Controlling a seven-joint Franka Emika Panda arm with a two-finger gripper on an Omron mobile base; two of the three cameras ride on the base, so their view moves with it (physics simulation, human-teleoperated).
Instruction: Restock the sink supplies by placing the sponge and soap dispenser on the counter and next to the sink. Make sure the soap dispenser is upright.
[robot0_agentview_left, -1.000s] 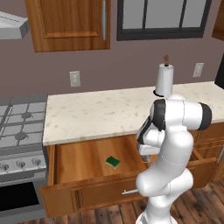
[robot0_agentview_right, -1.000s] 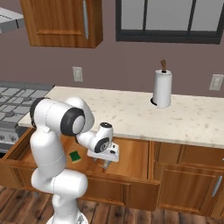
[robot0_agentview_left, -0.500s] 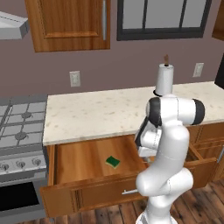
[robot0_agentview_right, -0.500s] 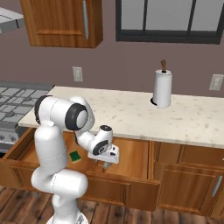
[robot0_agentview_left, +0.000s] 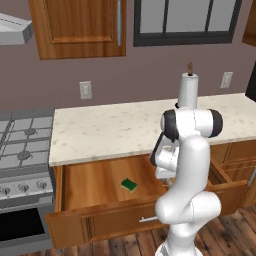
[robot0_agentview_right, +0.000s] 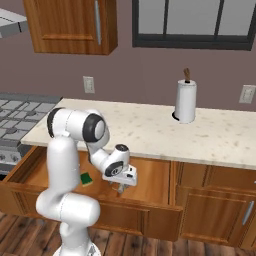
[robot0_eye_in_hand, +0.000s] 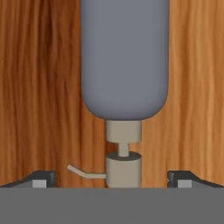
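While the sponge (robot0_agentview_left: 128, 185) is lying in the drawer (robot0_agentview_left: 95, 182), the open gripper (robot0_eye_in_hand: 112, 177) is straddling the dispenser (robot0_eye_in_hand: 124, 61), neither item placed yet.

soap dispenser (robot0_eye_in_hand: 124, 61) lying on wood drawer floor (robot0_eye_in_hand: 39, 87), pump end toward tool (robot0_eye_in_hand: 112, 177), fingertips (robot0_eye_in_hand: 41, 178) spread wide either side

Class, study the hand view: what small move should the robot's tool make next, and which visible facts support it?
Probably ease the tool forward until its open fingertips flank the grey-blue soap bottle's body, then close. The bottle lies on the wooden drawer floor with its beige pump pointing at the tool, centred between the tips, not yet gripped.
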